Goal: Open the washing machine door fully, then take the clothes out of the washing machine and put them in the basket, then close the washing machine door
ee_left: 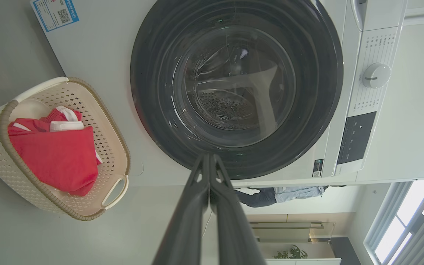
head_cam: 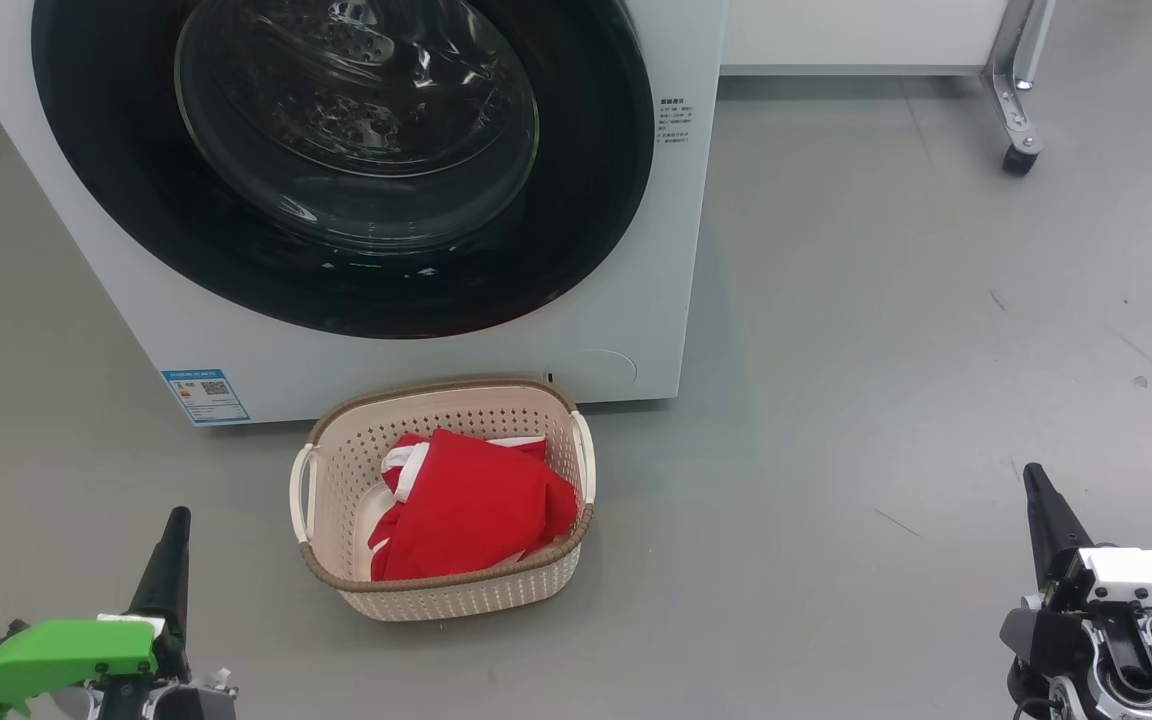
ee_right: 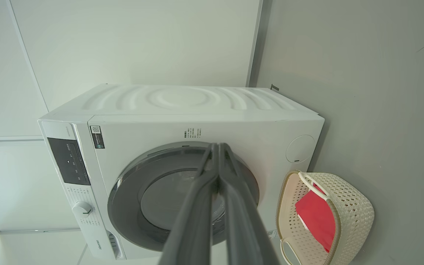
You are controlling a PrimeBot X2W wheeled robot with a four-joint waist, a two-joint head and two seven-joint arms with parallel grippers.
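From my head I look down on the floor (head_cam: 886, 350). The basket (head_cam: 456, 595) stands on it just in front of the washing machine (head_cam: 636, 330), with the clothes (head_cam: 471, 510) piled inside. A castor (head_cam: 1021, 155) of a metal frame sits far off to the right. My left wrist view adds the machine's control strip, with a white dial (ee_left: 377, 75) beside a dark display panel (ee_left: 355, 138). My right wrist view shows the machine's side (ee_right: 182, 99), pressed into rippled rings.

The washing machine door (head_cam: 346, 150) is closed against the white front in all three views. It is a broad glossy black ring around a bulging clear glass bowl, and the perforated steel drum (ee_left: 226, 108) shows through the glass. A small blue label (head_cam: 206, 395) sits at the front's lower corner. The basket is cream plastic, a rounded rectangle with holed walls, a brown woven-look rim and white handles. The clothes are bright red cloth with white bands, loosely folded.

My left fingers (head_cam: 176, 520) are clenched together and hold nothing, over bare floor left of the basket. My right fingers (head_cam: 1033, 472) are likewise pressed tight and empty, well apart to the basket's right.
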